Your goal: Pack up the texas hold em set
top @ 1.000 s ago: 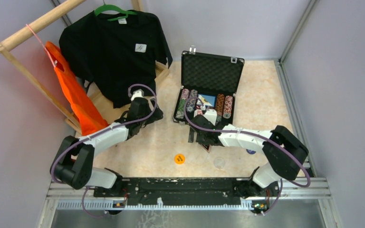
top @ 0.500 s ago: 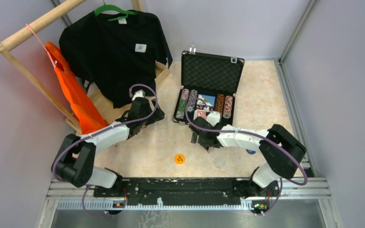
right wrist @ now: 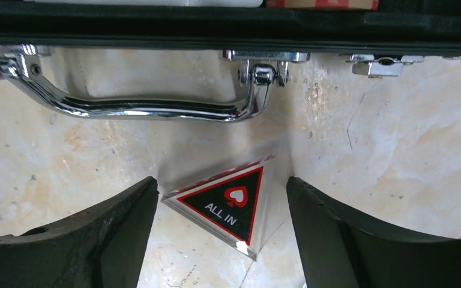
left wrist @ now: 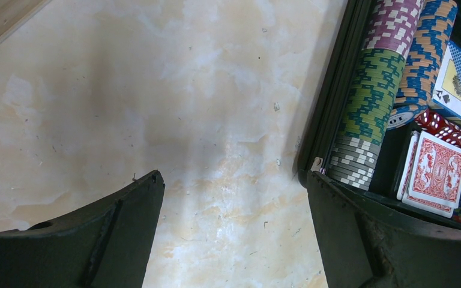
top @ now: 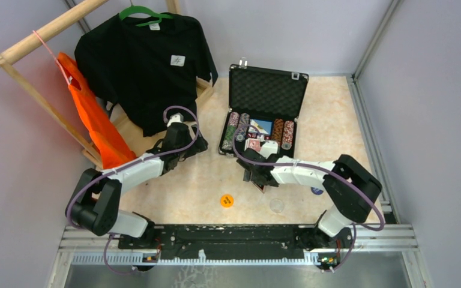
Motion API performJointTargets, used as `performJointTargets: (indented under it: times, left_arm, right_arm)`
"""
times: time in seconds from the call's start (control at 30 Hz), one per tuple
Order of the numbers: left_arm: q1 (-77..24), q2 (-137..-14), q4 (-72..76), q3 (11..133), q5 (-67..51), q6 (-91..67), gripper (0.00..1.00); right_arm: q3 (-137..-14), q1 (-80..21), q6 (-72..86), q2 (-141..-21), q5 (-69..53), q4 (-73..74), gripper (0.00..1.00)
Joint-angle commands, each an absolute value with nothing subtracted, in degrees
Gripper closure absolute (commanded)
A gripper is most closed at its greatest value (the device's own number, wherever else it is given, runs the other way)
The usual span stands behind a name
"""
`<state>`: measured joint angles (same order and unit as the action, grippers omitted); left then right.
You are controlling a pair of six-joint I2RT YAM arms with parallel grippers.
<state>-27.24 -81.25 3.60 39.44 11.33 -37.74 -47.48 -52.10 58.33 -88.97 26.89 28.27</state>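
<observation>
The case (top: 268, 90) lies open at far centre, its triangular token (right wrist: 228, 204) on the table (right wrist: 396, 150) just near the handle (right wrist: 132, 111), between the right gripper's (right wrist: 219, 186) wide-open, empty jaws, which should next lower and close.

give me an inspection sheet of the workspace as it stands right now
surface: beige marbled table top, small dark specks
job's things: case open, lid upright; chips, red-backed cards and red dice inside; triangular token on the table by the handle; orange round token and clear round token loose nearer the arm bases
clutter: black T-shirt and orange bag hanging on a wooden rack
grippers: left gripper open, over the table beside the case; right gripper open, straddling the triangular token
cables: purple cables looped along both arms, no snag seen
surroundings: grey walls, metal rail at the near edge
</observation>
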Motion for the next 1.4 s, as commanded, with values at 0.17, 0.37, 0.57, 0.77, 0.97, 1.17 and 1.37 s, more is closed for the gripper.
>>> performJointTargets:
  times: [0.17,0.37,0.57,0.77,0.97,1.17,1.37]
  left_arm:
    - [-27.2,-81.0,3.4,40.9,10.3,-38.1,0.07]
    - [-27.3,-80.9,3.3,40.9,10.1,-38.0,0.07]
    - [-27.2,-81.3,3.3,40.9,9.9,-37.7,0.07]
    - [-27.2,-81.1,2.9,41.1,9.9,-37.7,0.07]
    - [-27.3,-80.5,2.8,40.9,10.3,-37.8,0.07]
    - [-27.3,-80.9,3.0,41.0,9.8,-37.8,0.07]
    - [-27.3,-81.2,2.9,41.1,9.7,-37.7,0.07]
  right_arm:
    - [-51.8,-55.8,61.1,-93.2,29.6,33.2,0.21]
    - [-52.3,-56.3,61.1,-93.3,29.2,32.8,0.21]
    - [-49.1,-56.3,59.6,-90.0,28.3,29.7,0.21]
    - [-46.9,-56.3,58.5,-87.7,27.0,28.0,0.22]
    - [-46.5,-56.5,58.1,-87.6,27.3,28.1,0.22]
    - [-46.7,-56.5,57.8,-89.0,26.9,27.9,0.29]
    - [-47.1,-56.5,57.0,-89.8,27.0,28.1,0.3]
